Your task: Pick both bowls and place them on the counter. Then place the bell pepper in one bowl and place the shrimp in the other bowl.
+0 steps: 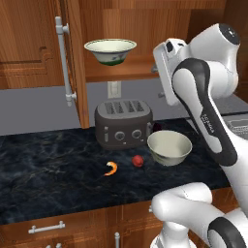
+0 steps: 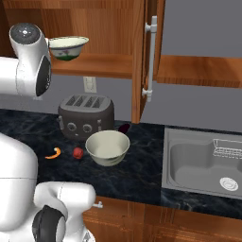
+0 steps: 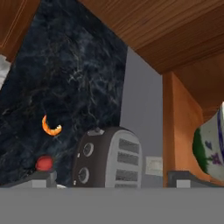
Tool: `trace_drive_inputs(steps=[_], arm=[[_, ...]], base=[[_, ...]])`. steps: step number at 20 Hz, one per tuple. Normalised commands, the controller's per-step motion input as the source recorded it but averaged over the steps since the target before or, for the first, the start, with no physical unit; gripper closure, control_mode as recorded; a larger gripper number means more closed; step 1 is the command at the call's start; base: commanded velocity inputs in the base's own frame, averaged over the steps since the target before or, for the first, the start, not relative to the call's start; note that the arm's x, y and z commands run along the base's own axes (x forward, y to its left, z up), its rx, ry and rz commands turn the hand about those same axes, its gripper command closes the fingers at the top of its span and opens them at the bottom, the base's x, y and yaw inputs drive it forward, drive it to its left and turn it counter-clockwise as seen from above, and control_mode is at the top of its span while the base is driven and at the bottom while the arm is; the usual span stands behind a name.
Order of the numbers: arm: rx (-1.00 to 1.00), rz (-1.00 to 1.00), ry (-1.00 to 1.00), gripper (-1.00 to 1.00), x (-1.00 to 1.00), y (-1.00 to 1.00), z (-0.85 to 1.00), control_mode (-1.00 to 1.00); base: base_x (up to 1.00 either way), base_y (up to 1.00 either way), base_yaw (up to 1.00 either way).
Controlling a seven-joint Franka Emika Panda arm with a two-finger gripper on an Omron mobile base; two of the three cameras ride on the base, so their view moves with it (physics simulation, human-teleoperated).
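The wider, shallow cream bowl [image 1: 110,50] [image 2: 68,47] stands on the open cabinet's shelf; its green-marked side shows at the right edge of the hand view [image 3: 211,144]. On the black counter [image 1: 48,164] the deeper bowl [image 1: 169,147] [image 2: 108,147] sits upright with nothing in it. The red bell pepper [image 1: 138,161] [image 2: 78,152] [image 3: 43,162] and the orange shrimp [image 1: 111,168] [image 2: 54,153] [image 3: 50,126] lie to its left. My gripper [image 1: 157,82] [image 3: 112,180] hangs open at shelf height, right of the shelf bowl and apart from it, holding nothing.
A dark toaster [image 1: 123,122] [image 2: 86,115] [image 3: 109,157] stands at the back of the counter under the shelf. The cabinet door [image 1: 72,58] with its handle hangs open to the left. A steel sink [image 2: 203,163] lies to the right of the counter.
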Motion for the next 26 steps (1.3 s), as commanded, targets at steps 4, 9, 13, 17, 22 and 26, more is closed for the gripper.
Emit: trace_drive_inputs(steps=[4, 9, 13, 17, 22, 26], arm=[[0.0, 0.03, -0.07, -1.0, 0.33, 0.12, 0.04, -1.0], [-0.01, 0.03, -0.14, -1.0, 0.42, 0.01, 0.0, -1.0], [0.0, 0.01, -0.05, -1.0, 0.4, 0.0, 0.15, -1.0], [0.0, 0.0, 0.0, -1.0, 0.4, 0.0, 0.33, -1.0], [0.0, 0.0, 0.0, -1.0, 0.4, 0.03, 0.4, -1.0], [0.0, 0.0, 0.0, -1.0, 0.37, 0.02, 0.03, -1.0]], base=[[0.0, 0.0, 0.0], [0.0, 0.0, 0.0], [0.0, 0.0, 0.0], [0.0, 0.0, 0.0], [0.0, 0.0, 0.0], [0.0, 0.0, 0.0]])
